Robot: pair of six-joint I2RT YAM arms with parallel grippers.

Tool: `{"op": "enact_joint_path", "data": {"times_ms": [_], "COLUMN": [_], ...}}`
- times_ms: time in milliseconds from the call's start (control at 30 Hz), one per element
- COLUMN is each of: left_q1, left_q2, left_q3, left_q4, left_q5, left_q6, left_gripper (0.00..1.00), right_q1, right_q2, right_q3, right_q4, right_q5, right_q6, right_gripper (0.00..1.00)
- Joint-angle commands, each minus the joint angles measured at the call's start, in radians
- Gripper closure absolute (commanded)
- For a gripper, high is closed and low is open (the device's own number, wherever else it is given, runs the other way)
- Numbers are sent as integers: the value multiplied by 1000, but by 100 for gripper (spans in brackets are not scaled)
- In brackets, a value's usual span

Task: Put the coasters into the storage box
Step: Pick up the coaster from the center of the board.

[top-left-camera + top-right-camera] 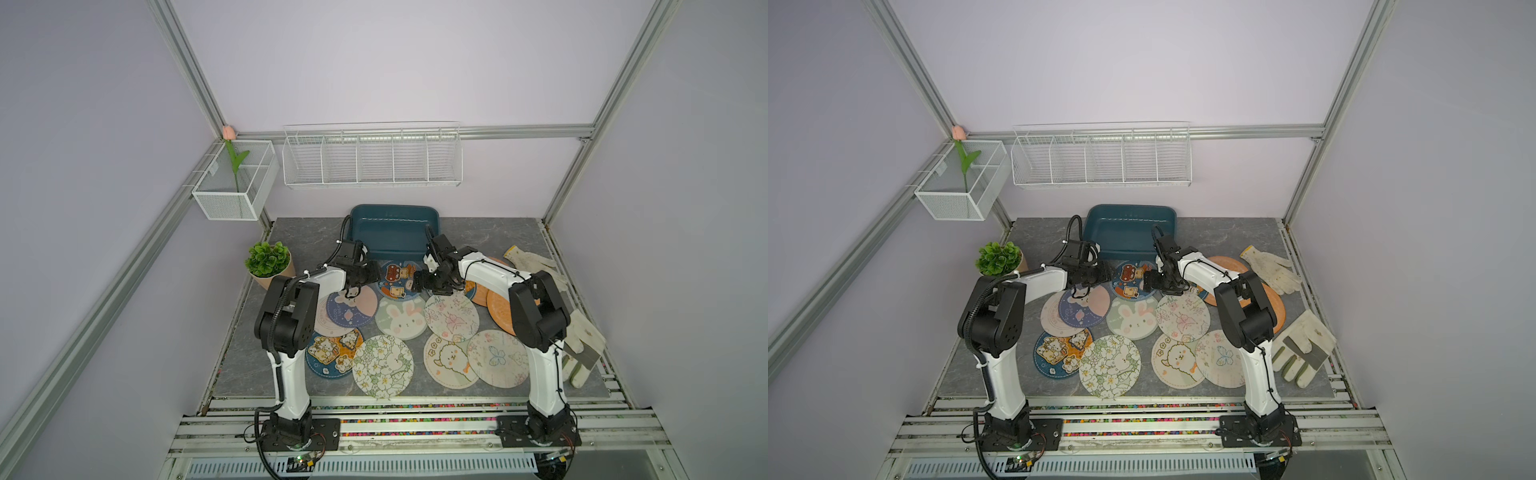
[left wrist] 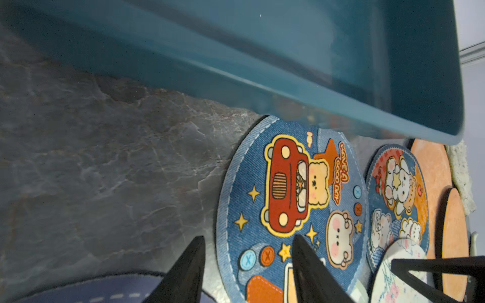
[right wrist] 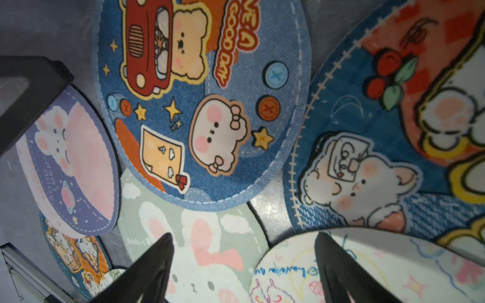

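Top views: coasters (image 1: 401, 319) on grey marbled tabletop (image 1: 478, 237), lilac walls (image 1: 395, 62).

**Quiet Purple Room**

Pale purple walls (image 1: 415, 62) are standing around. Silver metal bars (image 1: 189, 70) are running up the corners. A gray stone tabletop (image 1: 299, 237) is lying below. White wire baskets (image 1: 372, 160) are hanging on the back rail (image 1: 519, 132), and soft light is falling evenly.
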State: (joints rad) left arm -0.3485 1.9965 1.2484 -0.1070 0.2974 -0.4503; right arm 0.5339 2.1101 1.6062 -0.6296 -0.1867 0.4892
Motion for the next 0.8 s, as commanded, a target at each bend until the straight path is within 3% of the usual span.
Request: {"op": "enact_joint_path", "data": {"times_ms": [0, 767], "left_q1": [-9, -21], "left_q2": [23, 94], "left_q3": [30, 93], "left_q4": [-29, -123], "left_q5": [33, 48], "left_q6": [16, 33], "left_gripper": [47, 52], "right_q1": [11, 19], "right_q2": [28, 120], "right_q3": [38, 94], "right_q4": [-1, 65], "right_q5": [-23, -22], "right_q6": [30, 112], "right_gripper": [15, 25]}}
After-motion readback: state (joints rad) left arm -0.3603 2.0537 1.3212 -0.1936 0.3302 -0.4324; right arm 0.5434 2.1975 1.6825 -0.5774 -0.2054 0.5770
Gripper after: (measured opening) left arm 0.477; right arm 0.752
